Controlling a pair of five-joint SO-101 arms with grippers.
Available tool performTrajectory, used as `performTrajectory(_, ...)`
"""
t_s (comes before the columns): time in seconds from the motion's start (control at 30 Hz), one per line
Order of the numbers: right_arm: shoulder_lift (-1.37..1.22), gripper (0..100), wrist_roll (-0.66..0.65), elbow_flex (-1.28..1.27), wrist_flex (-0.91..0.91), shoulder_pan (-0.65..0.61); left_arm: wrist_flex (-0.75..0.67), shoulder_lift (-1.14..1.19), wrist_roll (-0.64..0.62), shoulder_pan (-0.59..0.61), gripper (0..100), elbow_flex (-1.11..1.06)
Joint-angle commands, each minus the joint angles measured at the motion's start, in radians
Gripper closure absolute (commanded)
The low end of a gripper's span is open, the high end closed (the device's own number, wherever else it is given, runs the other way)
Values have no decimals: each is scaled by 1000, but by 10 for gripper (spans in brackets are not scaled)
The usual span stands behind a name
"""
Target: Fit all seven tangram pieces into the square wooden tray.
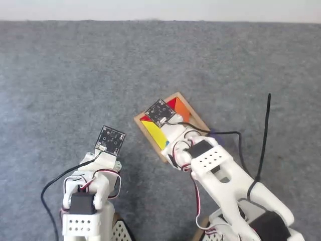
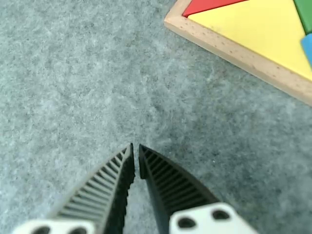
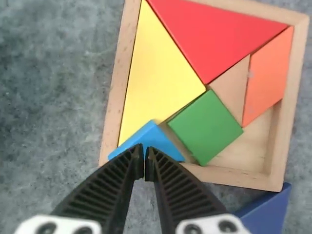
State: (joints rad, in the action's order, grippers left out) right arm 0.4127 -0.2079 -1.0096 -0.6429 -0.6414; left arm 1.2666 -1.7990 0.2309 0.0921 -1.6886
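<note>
Tangram pieces sit mostly inside the square wooden tray (image 3: pixel 114 97): a big yellow triangle (image 3: pixel 156 83) along one side, a big red triangle (image 3: pixel 214 39) next to it, an orange piece (image 3: pixel 265 78) against the far wall, and a green square (image 3: pixel 204 126) near the middle, with bare wood around it. A small light blue triangle (image 3: pixel 146 139) lies at the tray's near edge beside the yellow one; I cannot tell whether it sits flat. A dark blue piece (image 3: pixel 265 212) lies outside, on the grey carpet (image 2: pixel 73 73), just beside a tray corner.

My right arm (image 1: pixel 220 170) stretches over the tray, and my right gripper (image 3: pixel 145 153) points down at the light blue triangle, jaws pressed together with nothing between them. My left arm (image 1: pixel 88 196) is folded back beside the tray, with my left gripper (image 2: pixel 135 148) low over bare carpet, jaws closed and empty.
</note>
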Motion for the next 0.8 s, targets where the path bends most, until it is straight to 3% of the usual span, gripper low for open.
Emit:
performTrajectory(0.0, 42, 991, 26, 9, 22, -24, 3, -23, 11, 5, 984, 7)
performTrajectory(0.5, -176, 991, 20, 114, 21, 8, 3, -23, 11, 5, 984, 7)
performTrajectory(0.77, -140, 991, -12, 127, 19, 62, 3, -23, 11, 5, 984, 7)
